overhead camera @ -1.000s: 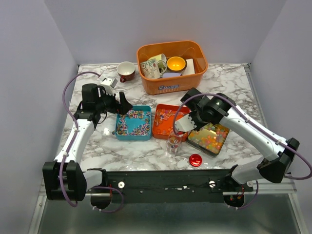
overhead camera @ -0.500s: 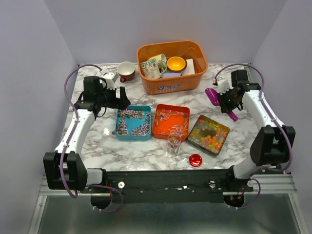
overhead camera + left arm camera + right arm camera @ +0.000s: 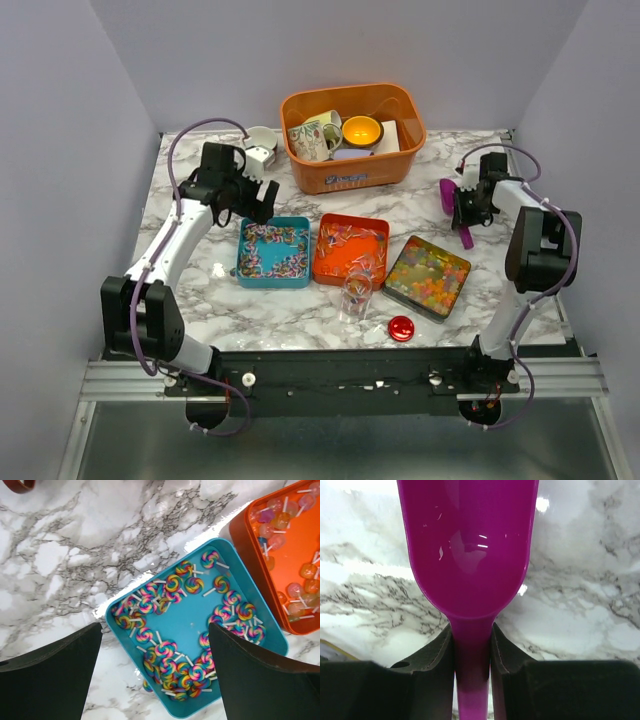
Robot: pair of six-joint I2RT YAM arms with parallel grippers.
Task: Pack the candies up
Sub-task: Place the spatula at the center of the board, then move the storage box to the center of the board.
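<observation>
Arms: two, the left one reaching across the far left of the marble table, the right one folded back at the far right edge.
Left gripper: jaws spread wide with nothing between them, hanging near the far edge of the teal tray. One black finger hides part of the tray's side in the wrist view.
Right gripper: closed narrowly on the stem of the purple scoop, one pad on each side. Scoop bowl over bare marble, well apart from the trays.
Candies: three sorts, one sort to each container, each too many to count.
Swirl lollipops: in the teal tray, crowded along its sides.
Translucent round lollipops: in the orange tray, just right of the teal one.
Jelly beads: in the dark tin, set at an angle just right of the orange tray.
Containers of sweets: three, in a row across the middle.
Clear cup: one, upright at the orange tray's near edge.
Red lid: one, flat on the marble, near the cup and the tin.
Orange basket: one, at the back, holding a floral mug and a yellow bowl.
Small brown cup: one, left of the basket, partly covered by the left wrist.
</observation>
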